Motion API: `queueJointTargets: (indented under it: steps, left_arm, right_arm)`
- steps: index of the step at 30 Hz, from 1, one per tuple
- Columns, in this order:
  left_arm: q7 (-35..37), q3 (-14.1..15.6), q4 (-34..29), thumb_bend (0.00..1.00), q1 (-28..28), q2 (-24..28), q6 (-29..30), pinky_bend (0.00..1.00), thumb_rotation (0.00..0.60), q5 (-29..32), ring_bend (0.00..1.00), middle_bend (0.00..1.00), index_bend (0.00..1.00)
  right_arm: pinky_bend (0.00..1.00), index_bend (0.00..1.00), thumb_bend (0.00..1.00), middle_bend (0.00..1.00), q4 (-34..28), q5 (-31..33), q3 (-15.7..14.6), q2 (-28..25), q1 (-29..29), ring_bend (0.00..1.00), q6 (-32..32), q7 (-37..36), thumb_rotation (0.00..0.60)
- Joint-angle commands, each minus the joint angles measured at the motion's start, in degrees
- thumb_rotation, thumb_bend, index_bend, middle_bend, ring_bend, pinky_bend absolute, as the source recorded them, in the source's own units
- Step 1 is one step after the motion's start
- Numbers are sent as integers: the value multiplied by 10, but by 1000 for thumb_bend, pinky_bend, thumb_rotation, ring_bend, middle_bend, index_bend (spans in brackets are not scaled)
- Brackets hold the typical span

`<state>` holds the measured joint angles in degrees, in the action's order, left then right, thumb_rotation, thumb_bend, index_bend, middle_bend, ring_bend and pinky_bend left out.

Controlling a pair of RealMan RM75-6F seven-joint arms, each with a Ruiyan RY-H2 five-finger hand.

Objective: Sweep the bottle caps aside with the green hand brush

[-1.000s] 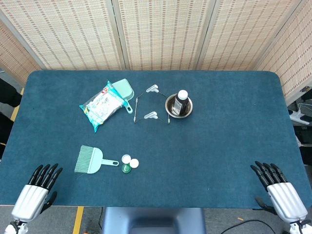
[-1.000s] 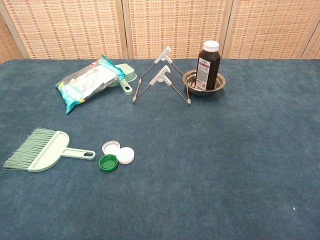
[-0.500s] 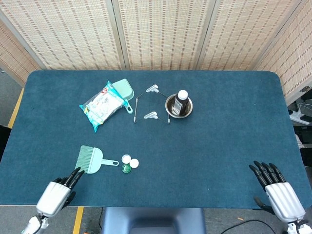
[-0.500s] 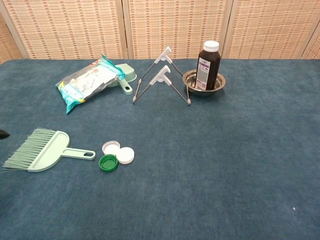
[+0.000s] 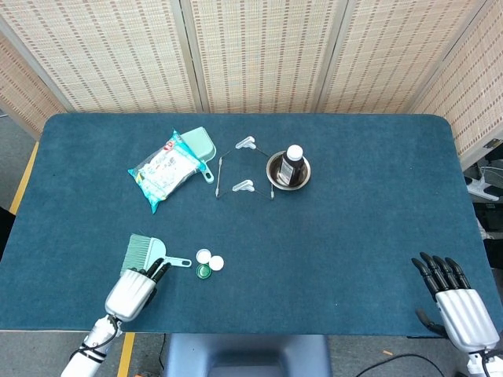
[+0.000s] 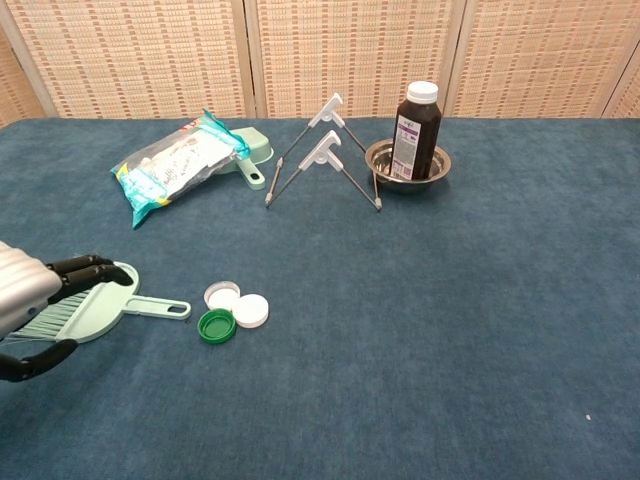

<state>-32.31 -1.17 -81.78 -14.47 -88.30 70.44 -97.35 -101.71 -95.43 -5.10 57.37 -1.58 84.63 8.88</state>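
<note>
The green hand brush [image 5: 145, 255] [image 6: 100, 307] lies flat at the table's front left, bristles pointing left, handle toward the caps. Three bottle caps sit in a cluster by the handle's tip: two white caps [image 5: 210, 260] [image 6: 238, 305] and one green cap [image 5: 203, 272] [image 6: 215, 326]. My left hand [image 5: 134, 290] [image 6: 35, 300] hovers over the brush's near edge, fingers apart, thumb below, holding nothing. It covers part of the bristles in the chest view. My right hand [image 5: 454, 292] rests open at the front right corner, far from the caps.
At the back stand a wipes packet [image 5: 164, 174] on a green dustpan [image 5: 198, 146], a folding stand [image 5: 244, 165], and a dark bottle [image 5: 293, 165] in a metal bowl [image 5: 277, 174]. The table's front edge [image 5: 251, 331] runs just behind my hands.
My left hand has moved right and forward from the front left corner to just over the brush. My right hand has drifted slightly right. Brush and caps lie where they were.
</note>
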Motion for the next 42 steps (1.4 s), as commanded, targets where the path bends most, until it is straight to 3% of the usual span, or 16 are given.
queueJointTargets:
  steps: [1,18,31,36,42]
  left_arm:
    - [-12,-12,3,390,-13,-5,-16,797,600,19,699,258,233]
    - [-60,-30,30,388,-71,-57,-68,803,600,80,713,329,305]
    - [-104,-29,78,376,-95,-98,-70,805,600,106,713,370,345]
    - [-117,-30,94,377,-100,-109,-65,807,600,114,719,425,383]
    - [-111,-24,113,400,-106,-119,-53,823,600,109,734,552,516]
  right_arm:
    - [0,0,208,0,-1,5,3,2,1,0,-3,5,600]
    - [0,0,208,0,-5,22,8,-8,4,0,-9,-7,600]
    - [0,0,207,0,-2,19,9,-15,1,0,2,-28,600]
    - [0,0,208,0,-1,19,9,-15,0,0,5,-29,600]
    - [0,0,208,0,-1,18,9,-14,-1,0,6,-27,600]
